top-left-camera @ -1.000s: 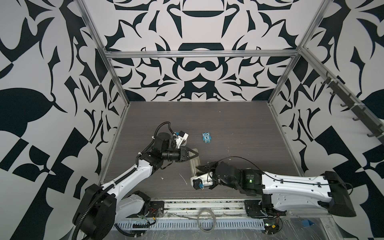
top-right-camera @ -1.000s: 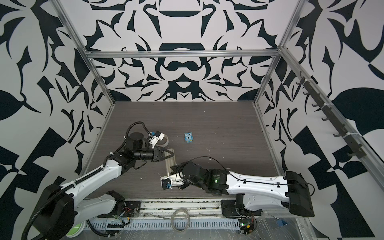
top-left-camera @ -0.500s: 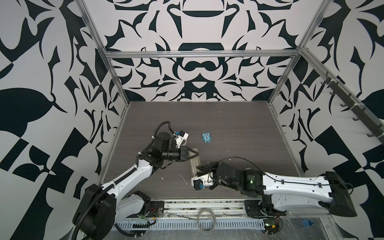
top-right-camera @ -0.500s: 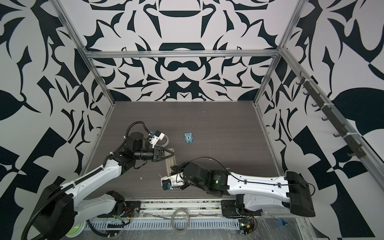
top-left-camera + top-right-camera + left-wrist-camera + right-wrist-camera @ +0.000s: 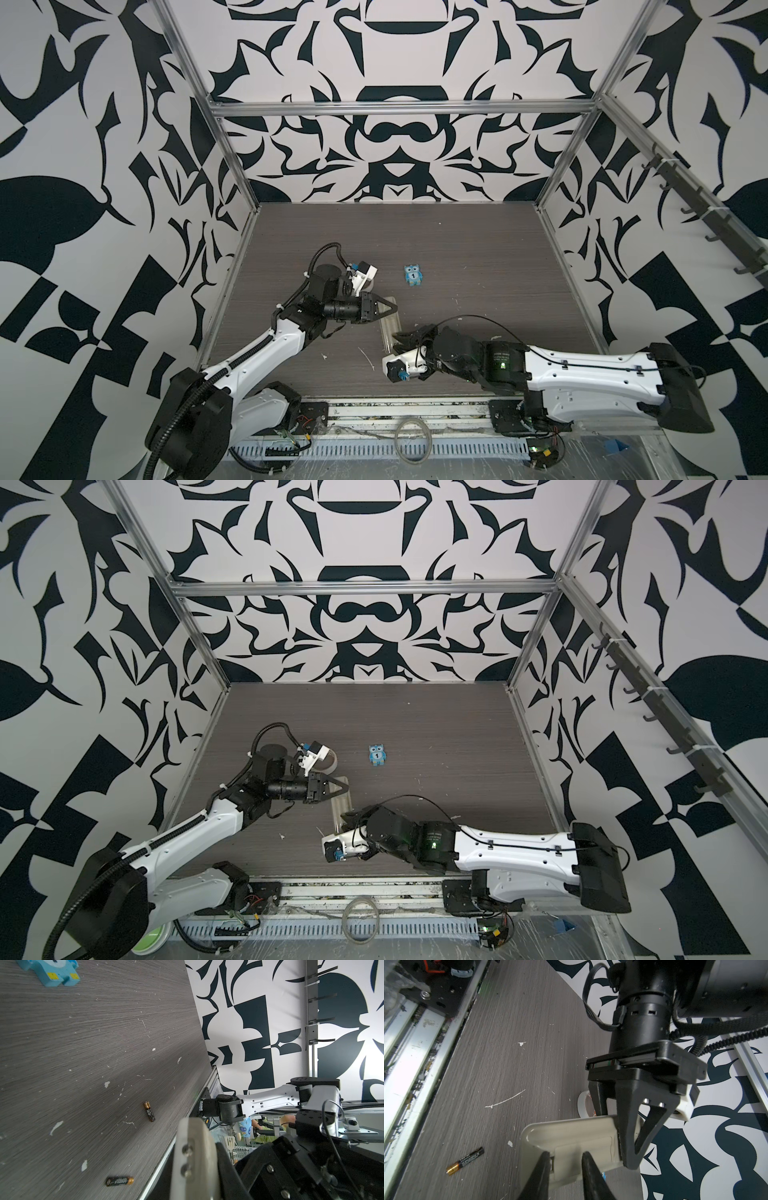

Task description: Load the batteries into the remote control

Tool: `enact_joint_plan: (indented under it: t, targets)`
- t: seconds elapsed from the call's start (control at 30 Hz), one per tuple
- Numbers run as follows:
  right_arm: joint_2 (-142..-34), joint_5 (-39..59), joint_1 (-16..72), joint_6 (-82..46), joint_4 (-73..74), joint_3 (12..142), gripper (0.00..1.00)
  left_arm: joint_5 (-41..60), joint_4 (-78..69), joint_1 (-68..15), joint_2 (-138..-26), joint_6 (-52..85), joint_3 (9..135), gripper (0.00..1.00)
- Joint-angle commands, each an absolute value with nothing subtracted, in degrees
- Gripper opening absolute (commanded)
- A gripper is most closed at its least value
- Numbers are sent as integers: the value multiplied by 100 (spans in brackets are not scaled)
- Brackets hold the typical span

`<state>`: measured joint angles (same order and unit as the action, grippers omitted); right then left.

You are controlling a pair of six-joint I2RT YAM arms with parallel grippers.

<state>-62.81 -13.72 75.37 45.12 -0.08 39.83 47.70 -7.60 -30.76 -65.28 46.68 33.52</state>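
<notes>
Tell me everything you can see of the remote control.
The remote control is a slim cream plastic bar with rounded corners, back facing the right wrist camera, battery cover on. The left gripper clamps one end; the right gripper straddles the cover with open fingers near the other end. Its buttons are hidden.

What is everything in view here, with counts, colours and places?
remote control: one, off-white, between the two grippers, back towards the right wrist camera
batteries: two, black with gold ends, lying apart on the table towards its front edge
owl figure: one, blue, mid-table beyond the grippers
tape roll: one, white, on the table behind the left arm
table: one, dark grey wood grain
left gripper: one, black, shut on the remote control's end
right gripper: one, black, jaws apart at the remote control's back
</notes>
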Motion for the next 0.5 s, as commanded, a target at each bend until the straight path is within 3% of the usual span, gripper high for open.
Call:
enact_joint_plan:
  t: [0.0, 0.47]
  targets:
    - [-6042, -2048, 7458, 4570, 657, 4017, 30, 5244, -369, -3204, -6502, 4622, 3430, 0]
    - [-5994, -2136, 7497, 4608, 731, 3973, 29, 5201, -316, -3199, -6495, 4597, 3436, 0]
